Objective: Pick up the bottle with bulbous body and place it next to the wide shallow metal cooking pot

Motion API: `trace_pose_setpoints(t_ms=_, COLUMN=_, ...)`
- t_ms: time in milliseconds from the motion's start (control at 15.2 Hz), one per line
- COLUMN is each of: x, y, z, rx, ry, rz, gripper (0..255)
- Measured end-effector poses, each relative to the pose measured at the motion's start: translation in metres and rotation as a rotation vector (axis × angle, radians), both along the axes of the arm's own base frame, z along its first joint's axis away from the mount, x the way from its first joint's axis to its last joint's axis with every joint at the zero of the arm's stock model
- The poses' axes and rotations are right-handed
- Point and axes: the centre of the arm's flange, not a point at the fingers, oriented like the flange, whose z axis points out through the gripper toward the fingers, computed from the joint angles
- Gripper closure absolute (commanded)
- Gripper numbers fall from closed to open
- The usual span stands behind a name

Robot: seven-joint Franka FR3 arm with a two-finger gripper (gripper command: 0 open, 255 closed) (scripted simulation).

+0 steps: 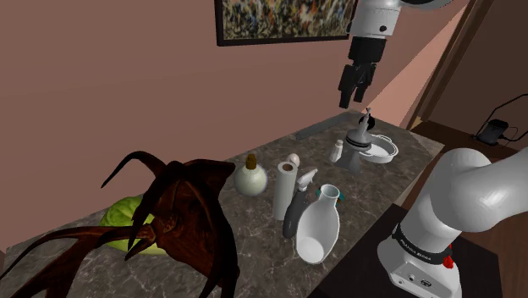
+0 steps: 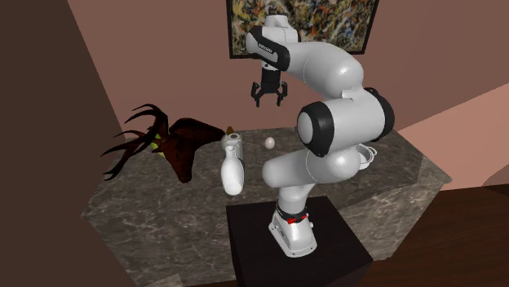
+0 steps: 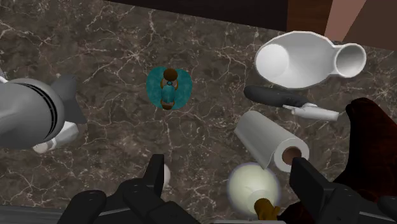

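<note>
Your claw [image 3: 227, 162] hangs high over the worktop [image 1: 262, 233], fingers spread, empty. You're likely on the approach: the cream bulbous bottle [image 1: 251, 175] stands near the wall-side edge, well apart from the pot [image 1: 391, 152] at the far corner. Next, descend and straddle it.

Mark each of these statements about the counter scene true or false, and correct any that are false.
1. The gripper is shut on the bulbous bottle. False: it hangs open high above the counter, holding nothing.
2. The paper towel roll stands upright. True.
3. The bulbous bottle stands right beside the pot. False: it stands well away from it, near the antlered head.
4. A framed picture hangs on the wall. True.
</note>
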Motion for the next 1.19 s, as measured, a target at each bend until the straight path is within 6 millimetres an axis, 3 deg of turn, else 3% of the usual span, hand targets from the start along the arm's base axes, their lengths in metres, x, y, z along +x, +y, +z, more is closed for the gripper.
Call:
trace_pose_setpoints(t_ms=264, x=-0.005, y=0.022, z=-0.013, rx=-0.009, ry=0.004, rz=-0.004, gripper=0)
trace_pose_setpoints(t_ms=1188, x=-0.047, y=0.178, z=-0.116, rx=-0.067, ry=0.030, rz=-0.037, gripper=0)
